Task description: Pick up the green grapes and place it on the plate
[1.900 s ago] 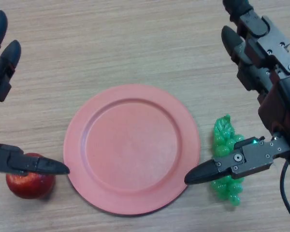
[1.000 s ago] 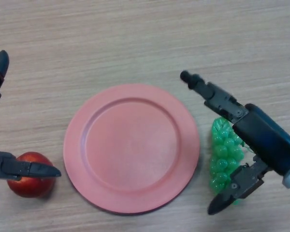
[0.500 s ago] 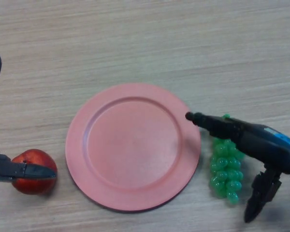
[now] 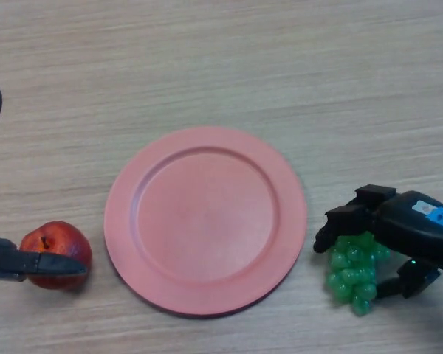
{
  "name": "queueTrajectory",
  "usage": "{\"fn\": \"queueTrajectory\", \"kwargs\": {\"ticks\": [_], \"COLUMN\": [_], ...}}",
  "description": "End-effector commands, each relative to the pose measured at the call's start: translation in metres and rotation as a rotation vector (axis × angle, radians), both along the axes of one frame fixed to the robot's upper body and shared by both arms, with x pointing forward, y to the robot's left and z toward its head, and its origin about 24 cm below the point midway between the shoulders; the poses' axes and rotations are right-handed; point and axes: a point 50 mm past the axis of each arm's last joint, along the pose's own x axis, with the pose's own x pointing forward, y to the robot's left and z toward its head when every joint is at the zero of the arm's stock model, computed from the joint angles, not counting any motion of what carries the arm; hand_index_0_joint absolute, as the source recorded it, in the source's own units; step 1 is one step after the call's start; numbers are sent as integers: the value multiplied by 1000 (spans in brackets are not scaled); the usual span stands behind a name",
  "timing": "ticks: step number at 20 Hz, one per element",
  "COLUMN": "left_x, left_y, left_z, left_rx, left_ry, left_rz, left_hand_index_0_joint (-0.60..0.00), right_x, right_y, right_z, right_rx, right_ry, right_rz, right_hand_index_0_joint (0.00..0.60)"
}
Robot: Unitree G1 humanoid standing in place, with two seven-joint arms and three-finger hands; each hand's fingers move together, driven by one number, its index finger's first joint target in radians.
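Right hand (image 4: 399, 228) curled over grapes (image 4: 351, 274), just right of plate (image 4: 125, 221).

Fingers wrap the top of the bunch, thumb low at its right side; grapes on the table, close to the plate rim, not on it. Bunch looks light, lumpy, glossy, likely slippery plastic; best grip is across the wide top. Short clear path left onto the plate. Left hand (image 4: 29, 263) at the left edge, fingers straight, over apple (image 4: 55, 247).

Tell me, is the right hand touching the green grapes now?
Touching. In the head view the right hand has its fingers curled over the top of the green grapes, with the thumb at their right side.
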Motion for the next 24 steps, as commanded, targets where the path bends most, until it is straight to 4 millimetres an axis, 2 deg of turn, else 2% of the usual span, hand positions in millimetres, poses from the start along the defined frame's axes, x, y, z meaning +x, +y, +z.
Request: {"fn": "queueTrajectory", "kwargs": {"ticks": [1, 4, 8, 9, 12, 15, 19, 21, 24], "left_x": [-16, -16, -16, -17, -17, -19, -22, -22, -22], "left_y": [4, 4, 3, 3, 2, 3, 7, 8, 9], "left_z": [30, 29, 29, 28, 27, 28, 28, 27, 26], "left_rx": [109, 110, 104, 102, 100, 89, 72, 66, 62], "left_ry": [-224, -222, -222, -222, -222, -225, -226, -228, -228], "left_rz": [66, 60, 54, 53, 51, 39, 40, 41, 43], "left_hand_index_0_joint": [0, 0, 0, 0, 0, 0, 0, 0, 0], "right_x": [9, 7, -1, -3, 0, 3, 0, -1, -5], "right_y": [-23, -25, -3, 9, 41, 85, 133, 150, 167], "right_z": [27, 39, 82, 94, 124, 155, 171, 171, 171], "right_rx": [-57, -67, 28, 60, 52, 89, 226, 255, 244], "right_ry": [-195, -238, -246, -217, -285, -341, -255, -230, -246], "right_rz": [-56, -42, -13, -6, 24, 87, 108, 121, 161], "right_hand_index_0_joint": [600, 600, 600, 600, 600, 600, 600, 600, 600]}}
